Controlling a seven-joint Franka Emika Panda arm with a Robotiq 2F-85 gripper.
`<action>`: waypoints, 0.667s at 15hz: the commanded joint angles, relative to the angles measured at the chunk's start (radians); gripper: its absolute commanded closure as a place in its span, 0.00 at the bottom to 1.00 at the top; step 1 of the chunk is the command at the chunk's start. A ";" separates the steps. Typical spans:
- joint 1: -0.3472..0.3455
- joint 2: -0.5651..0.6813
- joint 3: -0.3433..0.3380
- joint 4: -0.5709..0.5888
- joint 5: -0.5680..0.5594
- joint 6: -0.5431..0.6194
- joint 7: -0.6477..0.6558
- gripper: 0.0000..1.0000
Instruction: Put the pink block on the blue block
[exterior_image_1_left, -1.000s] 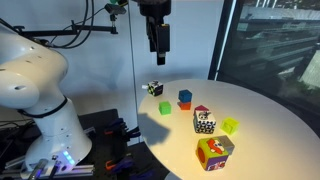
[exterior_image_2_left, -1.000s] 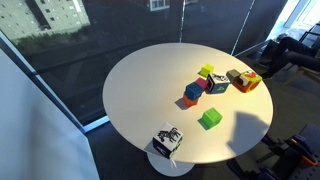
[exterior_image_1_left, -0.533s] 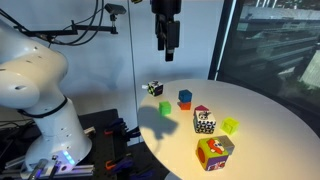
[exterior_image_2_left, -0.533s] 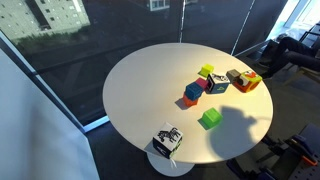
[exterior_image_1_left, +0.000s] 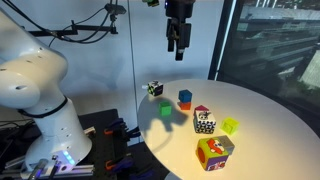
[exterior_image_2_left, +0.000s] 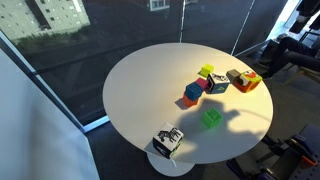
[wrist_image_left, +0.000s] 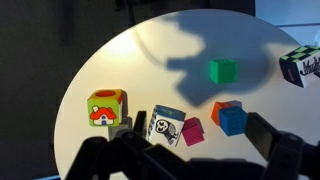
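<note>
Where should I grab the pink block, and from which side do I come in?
Take the pink block from straight above, by the two faces with no neighbour beside them. In the wrist view the patterned cube sits against one side and the blue block stands close on the other, so only the other pair looks reachable.

— What is sitting on the round white table (exterior_image_1_left: 270, 125)?
— A green cube (wrist_image_left: 222, 70) is sitting by itself in shadow, and a black-and-white patterned cube (wrist_image_left: 165, 123) is standing near an orange multicoloured cube (wrist_image_left: 105, 108).
— And at the rim?
— A dark patterned cube (exterior_image_1_left: 153, 88) is resting there, well apart from a light green cube (exterior_image_1_left: 230, 126).
</note>
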 joint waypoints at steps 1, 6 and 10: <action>0.008 0.107 0.017 0.088 0.011 0.002 0.045 0.00; 0.012 0.237 0.035 0.161 -0.001 0.018 0.078 0.00; 0.018 0.326 0.045 0.197 -0.003 0.055 0.106 0.00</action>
